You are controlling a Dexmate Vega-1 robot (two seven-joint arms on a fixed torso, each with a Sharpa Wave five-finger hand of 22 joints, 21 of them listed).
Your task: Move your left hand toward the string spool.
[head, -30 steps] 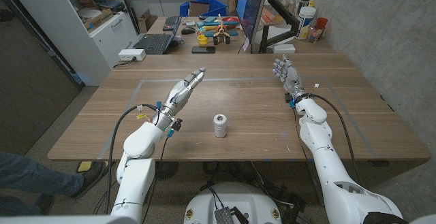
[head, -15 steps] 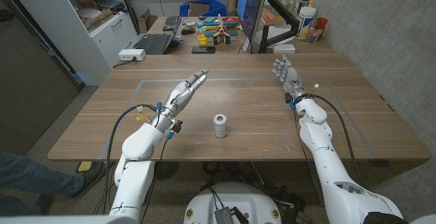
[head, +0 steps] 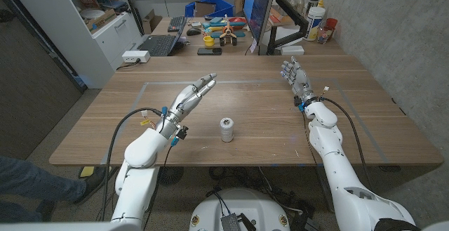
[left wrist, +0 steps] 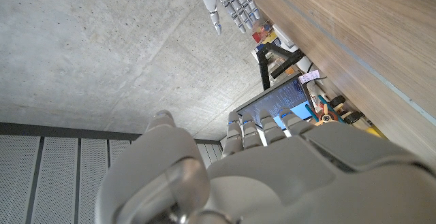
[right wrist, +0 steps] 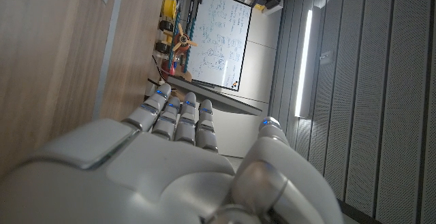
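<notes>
Above table, left hand (head: 191, 97) spread, fingers outstretched, empty, apart from string spool (head: 226, 129); right hand (head: 295, 76) spread, upright.

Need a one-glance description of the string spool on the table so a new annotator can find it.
Start from the wooden table in the head view and look near its front edge, about midway between the two arms. The string spool stands upright there, a small whitish cylinder, to the right of the left hand. It is the lone loose object on that table.

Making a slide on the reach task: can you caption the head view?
Left hand raised open beside the string spool, not touching it; right hand open, far right.
</notes>
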